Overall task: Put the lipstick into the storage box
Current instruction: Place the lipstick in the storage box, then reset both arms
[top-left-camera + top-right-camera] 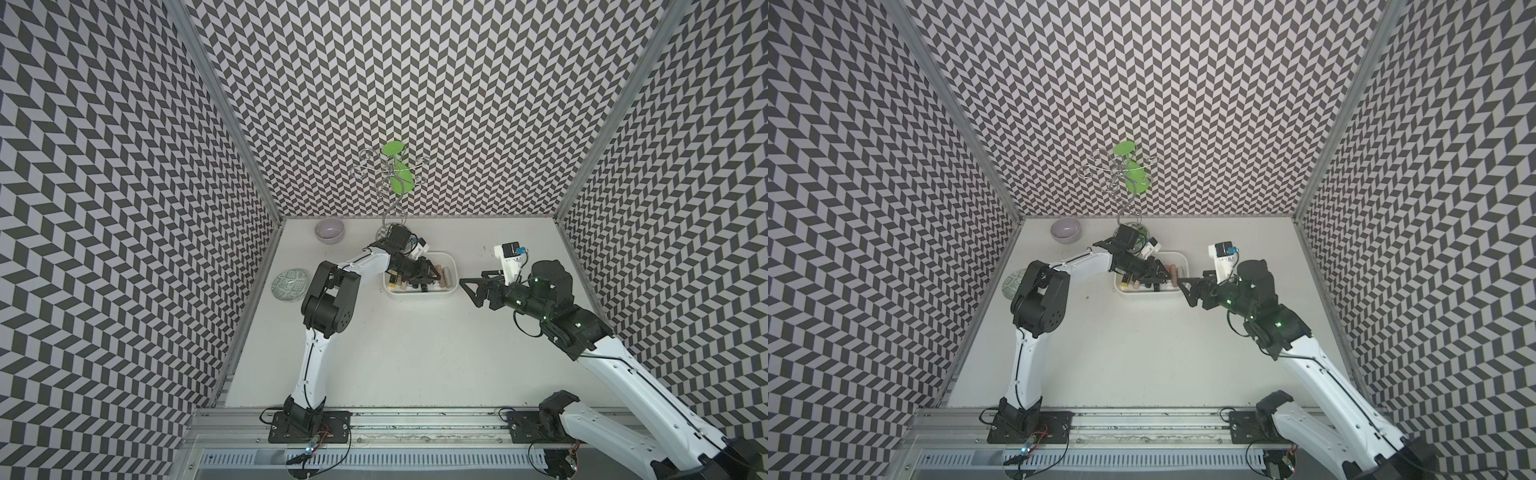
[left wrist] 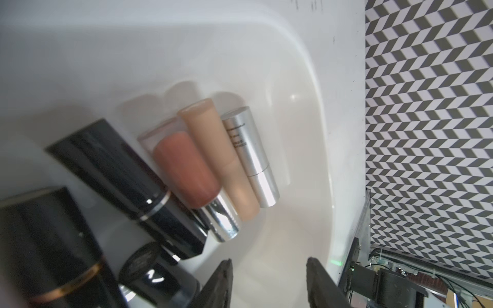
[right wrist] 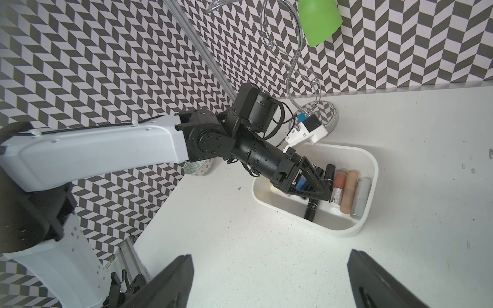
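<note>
The left end effector [image 2: 268, 262] sits inside the storage box [image 3: 370, 165], jaws partly apart and empty, beside the lipsticks [image 2: 186, 170] lying there. The right end effector [image 3: 270, 256] hangs over the counter [image 3: 266, 226], jaws spread wide, empty.

Both top views: high over the near edge at 6 o'clock, tilted steeply down toward the back wall [image 1: 415, 124] at 12; far off, whole table [image 1: 415, 353] framed; storage box [image 1: 419, 296] [image 1: 1150, 295] mid-frame in both; left wrist view: very close, looking down inside the box, lipsticks [image 2: 221, 160] filling it; right wrist view: farther back at the box's 5 o'clock, facing about 11; shares box and lipsticks with the left wrist view.
</note>
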`<state>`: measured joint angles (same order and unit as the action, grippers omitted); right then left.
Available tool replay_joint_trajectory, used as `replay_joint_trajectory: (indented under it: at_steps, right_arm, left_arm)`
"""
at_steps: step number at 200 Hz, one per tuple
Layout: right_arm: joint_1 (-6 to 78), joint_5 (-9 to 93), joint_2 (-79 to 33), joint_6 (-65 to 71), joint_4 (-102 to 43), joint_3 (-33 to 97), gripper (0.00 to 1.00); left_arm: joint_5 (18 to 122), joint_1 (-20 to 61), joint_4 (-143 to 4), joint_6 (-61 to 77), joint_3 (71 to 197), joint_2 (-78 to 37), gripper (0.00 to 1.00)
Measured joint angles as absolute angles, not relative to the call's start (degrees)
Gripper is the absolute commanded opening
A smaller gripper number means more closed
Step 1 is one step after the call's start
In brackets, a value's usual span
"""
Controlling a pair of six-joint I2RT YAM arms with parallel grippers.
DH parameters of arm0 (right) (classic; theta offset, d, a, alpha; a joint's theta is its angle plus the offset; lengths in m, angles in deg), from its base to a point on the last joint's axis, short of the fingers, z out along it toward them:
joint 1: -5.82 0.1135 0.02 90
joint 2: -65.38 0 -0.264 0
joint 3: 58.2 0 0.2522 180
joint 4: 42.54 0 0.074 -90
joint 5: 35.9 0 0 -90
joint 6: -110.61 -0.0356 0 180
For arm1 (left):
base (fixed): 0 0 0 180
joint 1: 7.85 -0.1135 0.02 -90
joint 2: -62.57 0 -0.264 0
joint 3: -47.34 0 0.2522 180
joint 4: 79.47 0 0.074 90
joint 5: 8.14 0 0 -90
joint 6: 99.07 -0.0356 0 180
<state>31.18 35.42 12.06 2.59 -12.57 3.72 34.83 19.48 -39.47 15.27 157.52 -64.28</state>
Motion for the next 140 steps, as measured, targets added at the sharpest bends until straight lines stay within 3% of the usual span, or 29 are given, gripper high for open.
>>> replay_joint_trajectory:
  at_steps: [43, 87, 112, 119, 127, 140]
  right_arm:
    - [31.03, 36.76, 10.29, 6.20, -13.57, 4.90, 0.98]
    - [27.44, 37.74, 7.95, 9.08, -17.66, 4.93, 0.99]
    - [24.47, 37.80, 6.81, 9.04, -21.33, 4.69, 0.99]
    - [23.90, 37.83, 6.60, 9.02, -22.51, 4.45, 0.99]
    - [23.36, 37.96, 6.36, 9.02, -24.09, 4.01, 0.99]
    - [22.74, 38.37, 5.98, 8.97, -26.60, 2.87, 0.99]
  left_arm:
    - [34.72, 19.46, -42.83, 17.30, 154.50, -52.19, 0.54]
    - [41.80, 17.97, -47.53, 17.15, 141.17, -34.18, 0.60]
    - [48.75, 16.84, -48.49, 15.90, 131.44, -24.96, 0.74]
    - [50.94, 16.64, -48.65, 15.36, 128.89, -22.38, 0.82]
    - [53.67, 16.49, -48.67, 14.99, 125.83, -19.08, 0.98]
    - [58.04, 16.49, -48.43, 13.70, 121.50, -13.22, 0.99]
